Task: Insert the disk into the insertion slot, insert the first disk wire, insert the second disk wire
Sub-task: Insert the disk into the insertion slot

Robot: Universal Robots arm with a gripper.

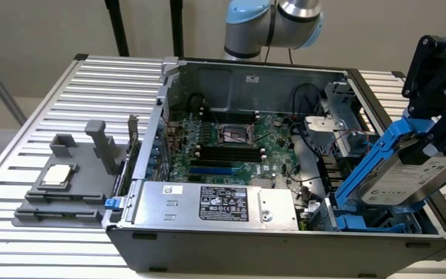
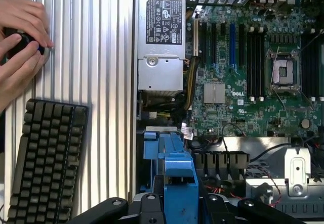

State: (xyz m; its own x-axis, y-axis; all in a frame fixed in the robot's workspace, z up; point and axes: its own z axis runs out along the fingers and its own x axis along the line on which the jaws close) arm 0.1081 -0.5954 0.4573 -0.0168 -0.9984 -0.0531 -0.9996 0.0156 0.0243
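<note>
Near corner of the open PC case, on the exterior view's right: the drive cage sat just beside the silver power supply. The hard drive, in its blue carrier, hung tilted over that cage with its lower end right at it. The black tool was pinching its upper end. The motherboard lay further back.
</note>
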